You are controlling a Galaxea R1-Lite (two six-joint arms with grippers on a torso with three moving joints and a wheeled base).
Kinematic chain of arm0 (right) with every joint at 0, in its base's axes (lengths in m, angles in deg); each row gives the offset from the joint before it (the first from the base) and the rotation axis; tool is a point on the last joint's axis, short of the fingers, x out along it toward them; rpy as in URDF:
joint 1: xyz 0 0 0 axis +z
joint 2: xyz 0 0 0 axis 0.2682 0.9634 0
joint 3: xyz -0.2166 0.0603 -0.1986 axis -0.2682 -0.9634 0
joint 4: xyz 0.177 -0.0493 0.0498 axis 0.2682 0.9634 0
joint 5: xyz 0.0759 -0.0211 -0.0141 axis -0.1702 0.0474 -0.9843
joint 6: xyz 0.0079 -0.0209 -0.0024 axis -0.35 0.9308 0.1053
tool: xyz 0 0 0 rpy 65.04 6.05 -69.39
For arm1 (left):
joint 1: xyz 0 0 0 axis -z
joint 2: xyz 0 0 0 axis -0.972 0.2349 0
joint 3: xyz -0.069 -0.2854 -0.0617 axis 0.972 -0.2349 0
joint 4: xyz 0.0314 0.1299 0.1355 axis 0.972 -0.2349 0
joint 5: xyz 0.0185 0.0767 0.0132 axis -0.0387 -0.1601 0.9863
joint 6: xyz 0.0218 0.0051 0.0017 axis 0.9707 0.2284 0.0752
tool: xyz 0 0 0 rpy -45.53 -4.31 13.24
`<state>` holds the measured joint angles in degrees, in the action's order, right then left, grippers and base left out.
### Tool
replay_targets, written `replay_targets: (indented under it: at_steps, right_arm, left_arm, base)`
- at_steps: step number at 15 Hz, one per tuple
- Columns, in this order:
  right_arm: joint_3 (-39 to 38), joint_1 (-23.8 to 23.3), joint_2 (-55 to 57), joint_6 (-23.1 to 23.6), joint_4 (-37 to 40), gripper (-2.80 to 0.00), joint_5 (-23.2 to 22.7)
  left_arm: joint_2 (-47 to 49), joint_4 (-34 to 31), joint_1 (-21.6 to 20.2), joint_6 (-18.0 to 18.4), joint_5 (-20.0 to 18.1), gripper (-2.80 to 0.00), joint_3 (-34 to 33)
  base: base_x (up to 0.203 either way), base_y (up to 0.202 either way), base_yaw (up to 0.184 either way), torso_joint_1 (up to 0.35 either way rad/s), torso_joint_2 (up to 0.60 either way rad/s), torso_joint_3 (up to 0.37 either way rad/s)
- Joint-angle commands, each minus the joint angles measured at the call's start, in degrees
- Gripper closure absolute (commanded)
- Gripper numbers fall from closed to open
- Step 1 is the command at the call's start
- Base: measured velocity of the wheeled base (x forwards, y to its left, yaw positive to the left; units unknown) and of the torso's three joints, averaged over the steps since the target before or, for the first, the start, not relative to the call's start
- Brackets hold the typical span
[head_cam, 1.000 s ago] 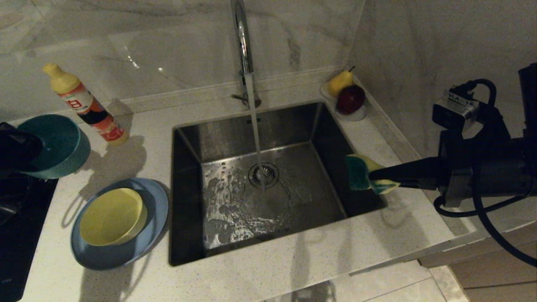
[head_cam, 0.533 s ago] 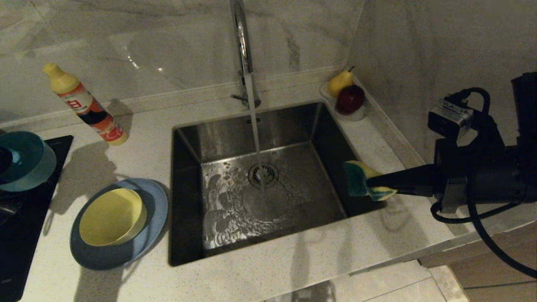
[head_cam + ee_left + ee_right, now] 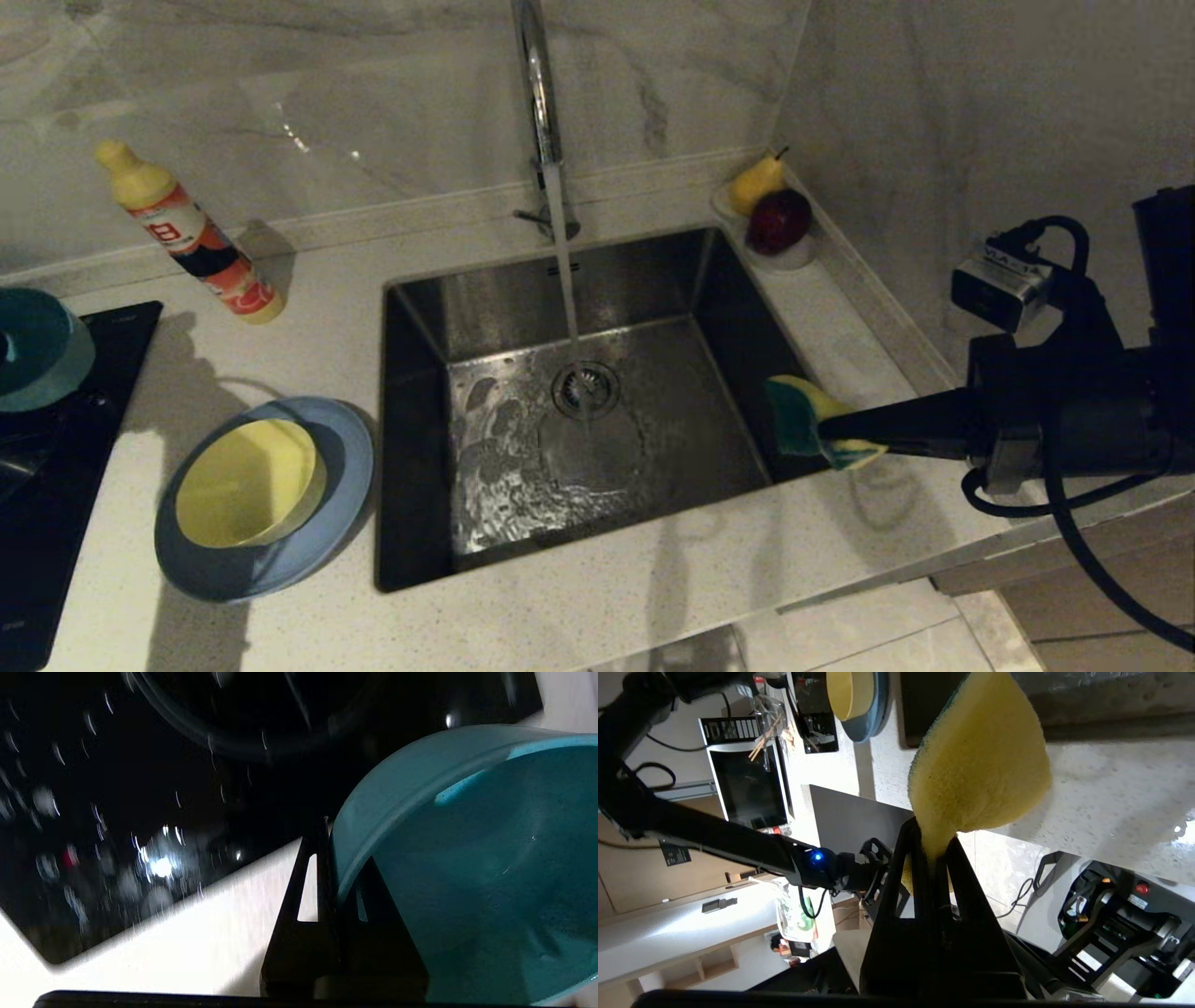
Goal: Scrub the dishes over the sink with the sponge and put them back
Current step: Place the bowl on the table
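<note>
Pinching the sponge (image 3: 810, 418) (yellow-green), right gripper (image 3: 834, 429) overhangs sink (image 3: 425, 308).

The sink (image 3: 597, 411) is brushed steel, wet and glinting, under a polished chrome tap (image 3: 537, 84). At nine o'clock from it the blue-grey plate (image 3: 327, 523) and yellow bowl (image 3: 247, 481) look like matt plastic, as does the teal bowl (image 3: 490, 858). The sponge (image 3: 980, 765) is coarse open-pored foam. The speckled countertop (image 3: 607, 607) is smooth stone, the cooktop (image 3: 47, 523) glossy black glass.

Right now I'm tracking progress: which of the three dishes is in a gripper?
The teal bowl, pinched at its rim by the left gripper above the cooktop; the yellow bowl sits in the plate.
</note>
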<state>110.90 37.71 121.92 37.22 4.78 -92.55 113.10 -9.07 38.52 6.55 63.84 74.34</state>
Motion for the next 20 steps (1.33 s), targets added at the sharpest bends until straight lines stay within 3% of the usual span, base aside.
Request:
replay_targets:
  at_steps: [1,3,5,13,20]
  right_arm:
    - [-0.72,0.09,0.23,-0.14,0.03,0.00,-0.31]
    - [-0.84,0.21,0.43,0.16,0.06,0.00,-0.52]
    - [-1.10,0.42,0.57,0.16,0.03,0.00,-1.68]
    - [-1.63,1.06,0.23,0.25,0.02,0.00,-1.98]
    - [-1.46,1.23,1.01,0.62,0.02,0.00,-1.98]
  left_arm:
    - [5.41,0.01,-3.29,0.06,-0.05,0.00,3.14]
    - [8.01,0.17,-5.69,0.01,-0.37,0.00,4.76]
    - [10.60,0.08,-7.12,-0.78,-3.31,0.00,6.29]
    - [16.53,-0.69,-7.63,-5.78,-12.01,0.00,10.30]
    - [21.89,-4.31,-7.63,-7.52,-11.99,0.00,17.03]
  base:
    - [0.000,0.000,0.000,0.000,0.00,0.000]
    - [0.000,0.000,0.000,0.000,0.00,0.000]
    - [0.000,0.000,0.000,0.000,0.00,0.000]
    - [0.000,0.000,0.000,0.000,0.00,0.000]
    - [0.000,0.000,0.000,0.000,0.00,0.000]
